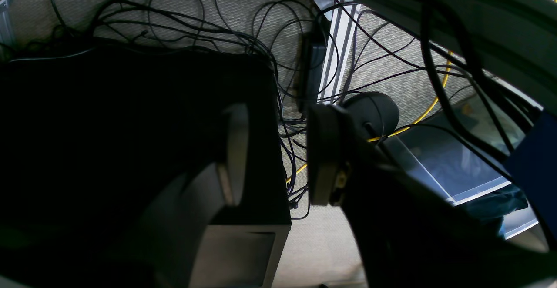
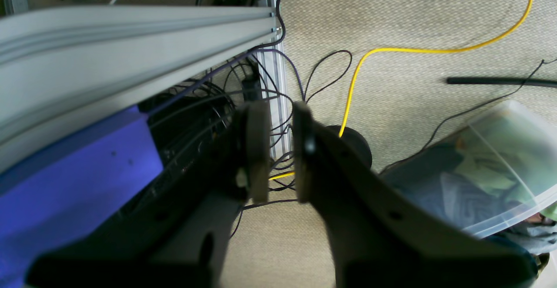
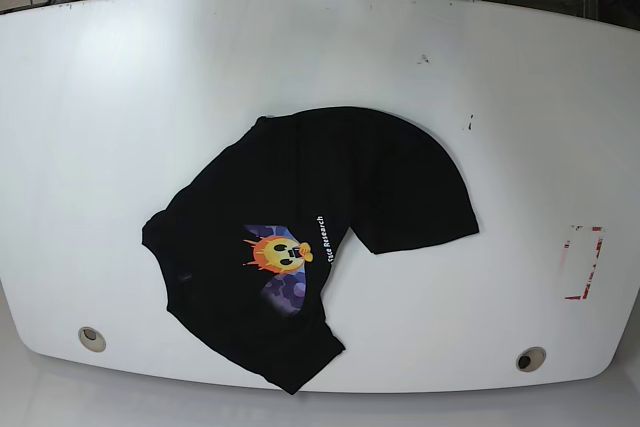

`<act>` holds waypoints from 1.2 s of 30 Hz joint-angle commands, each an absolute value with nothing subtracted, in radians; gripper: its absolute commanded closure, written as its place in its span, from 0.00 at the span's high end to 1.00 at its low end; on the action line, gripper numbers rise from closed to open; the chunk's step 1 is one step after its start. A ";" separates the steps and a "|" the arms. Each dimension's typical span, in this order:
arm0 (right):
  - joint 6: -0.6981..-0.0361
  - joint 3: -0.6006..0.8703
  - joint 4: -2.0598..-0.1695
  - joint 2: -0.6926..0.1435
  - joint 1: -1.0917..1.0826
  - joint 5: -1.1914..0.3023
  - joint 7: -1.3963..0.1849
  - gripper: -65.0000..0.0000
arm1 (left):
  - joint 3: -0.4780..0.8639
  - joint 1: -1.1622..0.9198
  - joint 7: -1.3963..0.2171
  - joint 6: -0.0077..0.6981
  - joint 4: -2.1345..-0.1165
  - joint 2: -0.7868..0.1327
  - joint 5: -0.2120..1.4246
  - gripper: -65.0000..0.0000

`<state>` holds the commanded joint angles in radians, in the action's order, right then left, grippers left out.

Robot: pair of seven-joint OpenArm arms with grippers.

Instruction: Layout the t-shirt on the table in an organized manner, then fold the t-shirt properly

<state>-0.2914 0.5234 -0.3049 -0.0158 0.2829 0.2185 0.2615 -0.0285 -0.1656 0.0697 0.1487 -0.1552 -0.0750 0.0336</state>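
1. The t-shirt [image 3: 300, 247] lies crumpled near the middle of the table [image 3: 120, 97], black cloth bunched and partly doubled over itself, not spread flat.
2. Its yellow-orange smiling-face graphic [image 3: 278, 254] faces up on the shirt's lower left part, with a purple patch [image 3: 287, 290] just below it and white lettering [image 3: 319, 238] running up the fold beside it.
3. One lobe of the shirt reaches toward the table's far right side; another hangs down close to the near edge.
4. Two round grey holes sit near the near edge, one left of the shirt [image 3: 91, 338] and one to its right [image 3: 530, 359]; a red-marked patch [image 3: 582, 262] lies well to the shirt's right.
5. Only the tips of both grippers show in the base view, at its top edge.
6. The left gripper [image 1: 274, 157] hangs over carpet and tangled black cables [image 1: 182, 22], its fingers parted and holding nothing.
7. The right gripper [image 2: 278, 149] is beside an aluminium rail [image 2: 130, 40], fingers slightly apart with nothing between them; a yellow cable [image 2: 435, 49] and a clear plastic bin [image 2: 491, 166] lie on the carpet nearby.
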 joint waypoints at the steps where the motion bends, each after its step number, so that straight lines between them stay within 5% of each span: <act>1: -0.293 0.528 -0.307 -0.016 0.282 0.219 0.260 0.13 | -0.032 -0.166 0.072 0.149 -0.155 -0.074 0.033 0.32; 18: -0.295 0.527 -0.308 -0.015 0.281 0.224 0.262 0.02 | -0.039 -0.194 0.053 0.145 -0.227 -0.064 0.041 0.32; 29: -0.296 0.482 -0.491 -0.013 0.424 0.218 0.275 0.03 | -0.027 -0.414 0.082 0.147 -0.553 -0.085 0.048 0.31; 36: -0.300 0.420 -0.458 -0.005 0.332 0.220 0.288 0.03 | -0.022 -0.360 0.114 0.156 -0.509 -0.093 0.048 0.32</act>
